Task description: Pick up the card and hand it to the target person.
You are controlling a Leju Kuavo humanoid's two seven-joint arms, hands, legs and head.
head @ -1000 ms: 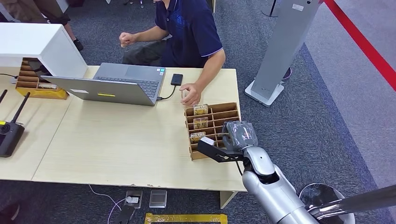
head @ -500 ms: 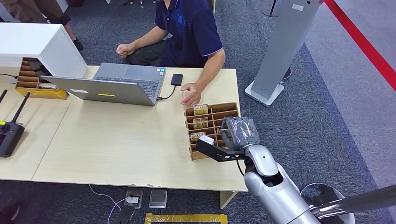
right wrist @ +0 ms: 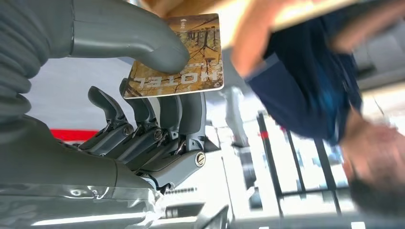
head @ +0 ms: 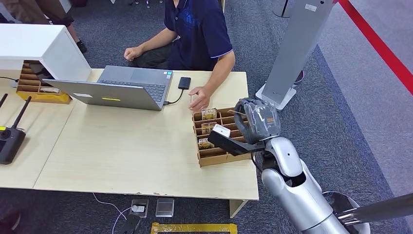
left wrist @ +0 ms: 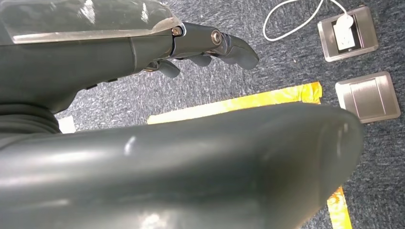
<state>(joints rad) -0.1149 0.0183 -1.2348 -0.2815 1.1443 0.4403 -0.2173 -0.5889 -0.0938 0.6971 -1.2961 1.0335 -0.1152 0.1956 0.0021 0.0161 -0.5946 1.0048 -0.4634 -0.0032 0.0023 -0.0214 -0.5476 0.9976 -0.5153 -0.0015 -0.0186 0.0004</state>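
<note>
While its right hand (right wrist: 143,119) pinches the card (right wrist: 184,59), carpet (head: 341,122) (grey) surrounds the table (head: 122,151).

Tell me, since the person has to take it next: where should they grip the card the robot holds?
By the free end of the card, pinching both faces from the side away from the right hand, whose thumb and fingers cover the other end.

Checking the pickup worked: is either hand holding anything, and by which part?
The right hand pinches the hotel card near one short edge, thumb on its printed face. The left hand holds nothing.
</note>
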